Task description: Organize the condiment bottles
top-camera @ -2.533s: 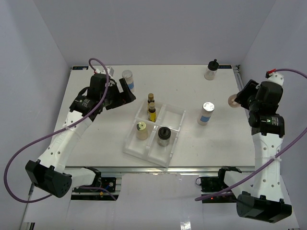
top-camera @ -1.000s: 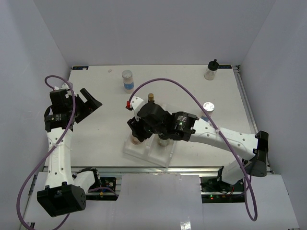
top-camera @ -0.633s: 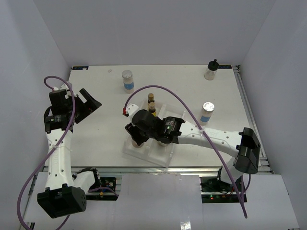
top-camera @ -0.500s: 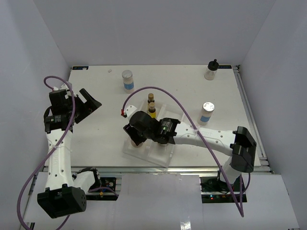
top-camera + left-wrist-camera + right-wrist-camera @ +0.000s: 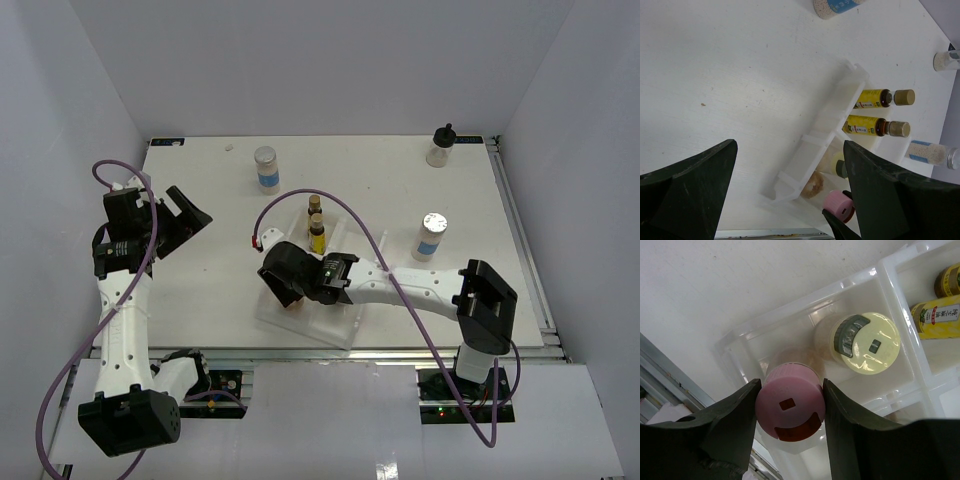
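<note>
My right gripper (image 5: 287, 288) (image 5: 791, 385) is shut on the pink-capped beige bottle (image 5: 790, 412) (image 5: 838, 206). It holds the bottle upright in the front-left compartment of the clear tray (image 5: 805, 305) (image 5: 345, 332), beside the yellow-capped bottle (image 5: 867, 342). I cannot tell whether it rests on the tray floor. Two amber bottles (image 5: 314, 205) (image 5: 318, 234) stand at the tray's far-left part. Blue-labelled jars (image 5: 266, 167) (image 5: 430, 236) and a black-capped jar (image 5: 440, 146) stand on the table. My left gripper (image 5: 185, 215) (image 5: 790, 150) is open and empty, left of the tray.
The right arm lies across the tray's near half in the top view and hides what is under it. The tray (image 5: 810, 145) sits close to the table's front edge (image 5: 300, 352). Purple cables loop over both arms.
My right arm swung from the far right across to the tray with the pink-capped bottle and lowered it beside the yellow-capped one. My left arm drew back from the blue-labelled jar.
</note>
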You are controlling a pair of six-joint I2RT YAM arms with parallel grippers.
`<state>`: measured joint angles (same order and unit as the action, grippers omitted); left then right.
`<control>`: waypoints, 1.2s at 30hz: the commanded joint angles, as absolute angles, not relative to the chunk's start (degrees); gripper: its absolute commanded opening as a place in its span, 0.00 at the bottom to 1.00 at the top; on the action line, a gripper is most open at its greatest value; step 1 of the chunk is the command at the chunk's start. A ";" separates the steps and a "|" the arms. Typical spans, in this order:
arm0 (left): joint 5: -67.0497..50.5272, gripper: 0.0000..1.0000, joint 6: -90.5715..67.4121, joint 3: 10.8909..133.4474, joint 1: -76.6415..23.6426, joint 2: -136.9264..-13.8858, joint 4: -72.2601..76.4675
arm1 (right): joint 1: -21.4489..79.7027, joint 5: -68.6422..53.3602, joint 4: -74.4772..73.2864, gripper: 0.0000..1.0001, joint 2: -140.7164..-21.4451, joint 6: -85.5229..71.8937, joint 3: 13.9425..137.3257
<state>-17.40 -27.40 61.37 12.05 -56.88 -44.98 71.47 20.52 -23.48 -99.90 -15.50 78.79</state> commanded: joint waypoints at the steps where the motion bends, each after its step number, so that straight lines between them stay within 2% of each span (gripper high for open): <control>1: -18.15 0.98 -27.07 60.73 12.39 -55.83 -43.91 | 70.73 22.68 -18.56 0.32 -99.84 -17.70 77.07; 14: -18.10 0.98 -27.07 60.55 12.39 -56.33 -43.33 | 69.87 22.68 -16.97 0.64 -99.84 -18.81 74.45; 22: -18.28 0.98 -27.16 60.82 12.39 -56.16 -43.68 | 69.78 23.20 -18.18 0.68 -99.58 -19.24 74.09; 26: -18.45 0.98 -26.64 61.85 12.39 -56.16 -43.95 | 69.79 25.54 -24.07 0.71 -98.47 -20.37 76.46; 31: -25.19 0.98 -22.93 63.05 12.39 -56.81 -42.62 | 69.76 29.10 -33.12 0.82 -93.40 -21.00 80.21; 36: -32.25 0.98 -22.02 60.66 12.39 -54.90 -39.34 | 69.51 30.82 -35.46 0.85 -85.65 -20.00 82.28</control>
<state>-24.44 -23.97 61.23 12.05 -57.08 -43.47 70.08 26.55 -32.00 -94.39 -20.16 77.34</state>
